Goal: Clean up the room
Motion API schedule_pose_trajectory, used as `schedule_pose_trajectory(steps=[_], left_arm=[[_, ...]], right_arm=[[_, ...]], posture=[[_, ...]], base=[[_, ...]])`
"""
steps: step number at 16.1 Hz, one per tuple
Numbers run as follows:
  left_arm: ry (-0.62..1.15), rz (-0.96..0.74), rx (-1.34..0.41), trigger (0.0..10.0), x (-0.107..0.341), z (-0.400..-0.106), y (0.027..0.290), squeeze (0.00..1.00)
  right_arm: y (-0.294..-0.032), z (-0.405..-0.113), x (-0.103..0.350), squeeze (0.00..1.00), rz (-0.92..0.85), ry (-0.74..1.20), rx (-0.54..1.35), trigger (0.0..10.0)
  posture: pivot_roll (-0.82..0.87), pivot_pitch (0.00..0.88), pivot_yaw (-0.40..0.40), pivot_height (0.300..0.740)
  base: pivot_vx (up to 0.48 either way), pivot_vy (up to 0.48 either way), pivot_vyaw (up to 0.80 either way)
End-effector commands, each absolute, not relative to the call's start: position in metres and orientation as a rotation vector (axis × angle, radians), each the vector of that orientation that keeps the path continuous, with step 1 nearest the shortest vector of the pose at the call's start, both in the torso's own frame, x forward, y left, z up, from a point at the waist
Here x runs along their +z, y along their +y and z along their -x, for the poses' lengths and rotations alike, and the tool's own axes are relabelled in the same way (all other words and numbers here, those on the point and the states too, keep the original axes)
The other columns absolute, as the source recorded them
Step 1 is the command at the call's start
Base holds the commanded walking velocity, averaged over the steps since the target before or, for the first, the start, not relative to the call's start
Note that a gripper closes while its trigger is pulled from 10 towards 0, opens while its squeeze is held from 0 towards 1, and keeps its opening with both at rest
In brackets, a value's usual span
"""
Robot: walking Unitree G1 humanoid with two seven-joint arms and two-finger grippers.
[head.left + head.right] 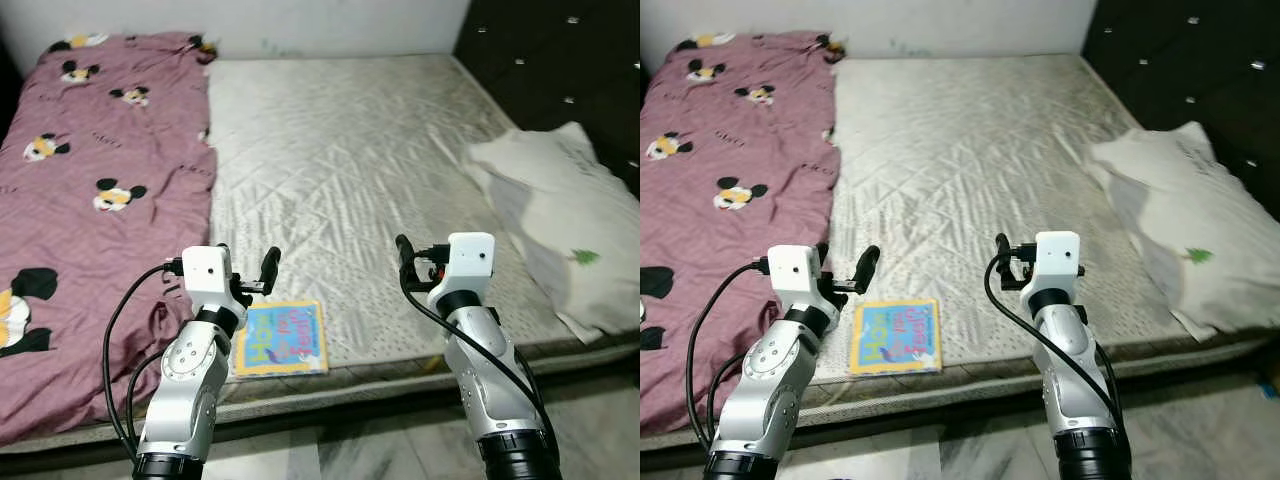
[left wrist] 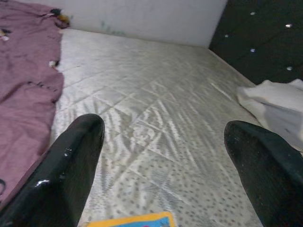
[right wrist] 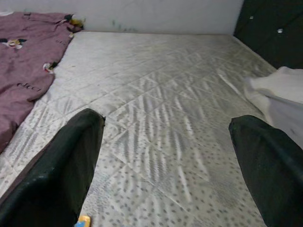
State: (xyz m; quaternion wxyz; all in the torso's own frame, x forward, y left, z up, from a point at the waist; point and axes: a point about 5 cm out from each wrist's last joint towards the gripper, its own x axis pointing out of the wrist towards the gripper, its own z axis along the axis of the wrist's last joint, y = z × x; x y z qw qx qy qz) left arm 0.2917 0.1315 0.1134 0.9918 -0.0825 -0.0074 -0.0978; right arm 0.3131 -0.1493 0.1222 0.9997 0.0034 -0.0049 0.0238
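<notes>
A colourful children's book lies flat on the grey quilted mattress, at its front edge. My left gripper hovers open just above and behind the book's left corner, holding nothing. The left wrist view looks between its black fingers, with the book's yellow edge low in the gap. To the right of the book my right gripper is open and empty over bare mattress. A white pillow lies crooked at the bed's right end.
A pink blanket with cartoon mice covers the left part of the bed and hangs over its front edge. A dark tufted headboard stands at the right. Tiled floor runs along the bed's front.
</notes>
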Motion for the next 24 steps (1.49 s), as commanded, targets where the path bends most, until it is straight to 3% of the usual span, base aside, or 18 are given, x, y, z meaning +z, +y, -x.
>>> schedule_pose_trajectory(steps=[1, 16, 24], left_arm=[[-0.022, 0.170, -0.201, 10.0, 0.115, -0.292, 0.132, 0.00], [0.024, 0.146, -0.105, 10.0, 0.105, -0.290, 0.136, 0.00], [0.027, 0.161, -0.091, 10.0, 0.104, -0.290, 0.136, 0.00]], right_arm=[[-0.150, -0.314, 0.123, 0.00, -0.002, -0.010, 0.043, 10.0], [-0.153, -0.310, 0.115, 0.00, -0.010, 0.007, 0.045, 10.0], [-0.149, -0.311, 0.116, 0.00, -0.013, 0.009, 0.072, 10.0]], posture=[[-0.05, 0.135, -0.032, 0.740], [-0.05, 0.131, -0.033, 0.740], [-0.05, 0.133, -0.038, 0.644]], base=[[0.266, 0.000, 0.00], [0.017, 0.000, 0.00], [0.000, 0.000, 0.00]])
